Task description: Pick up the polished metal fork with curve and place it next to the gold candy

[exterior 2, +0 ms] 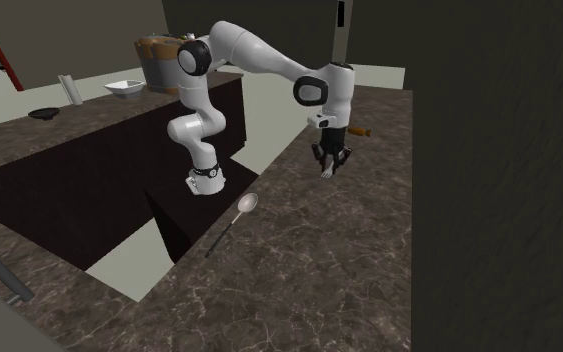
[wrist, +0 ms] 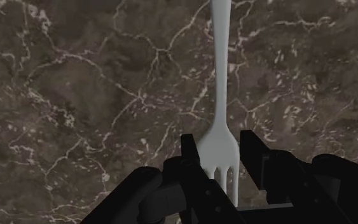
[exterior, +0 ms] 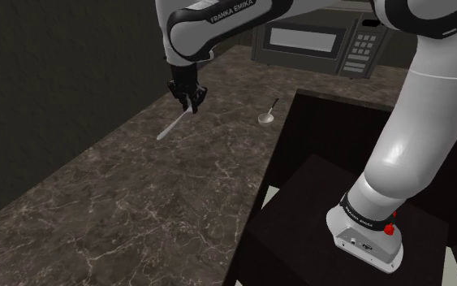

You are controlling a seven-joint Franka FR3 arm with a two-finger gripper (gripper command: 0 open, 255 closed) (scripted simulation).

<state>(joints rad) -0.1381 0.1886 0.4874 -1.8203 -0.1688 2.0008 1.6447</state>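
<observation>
**Fork Gripped but Not Yet Off the Table**

The white arm's black gripper [exterior: 191, 104] stands low over the dark marbled table [exterior: 121, 211], set down on the tine end of the pale grey fork [exterior: 172, 127]. In the wrist view the two fingers [wrist: 190, 153] sit tight on either side of the fork's head, with the tines pointing back toward the hand and the slim handle running straight away over the stone. By the look of it the gripper is clamped on the fork, though the contact on one side is hard to make out.

From the shoulder view the fork appears to lie flat on the table, its handle stretching toward that view's lower left, so the lift has probably not begun. A grey spoon [exterior: 266, 117] rests well apart, near the table's edge, and plays no part.

In the second exterior view a small brownish-gold object, likely the gold candy [exterior 2: 361, 131], lies on the table just beyond the gripper.

As a judgement, the reach and the grasp look done. Raising the fork, the short carry to the candy and setting it down alongside are all left to do.
</observation>
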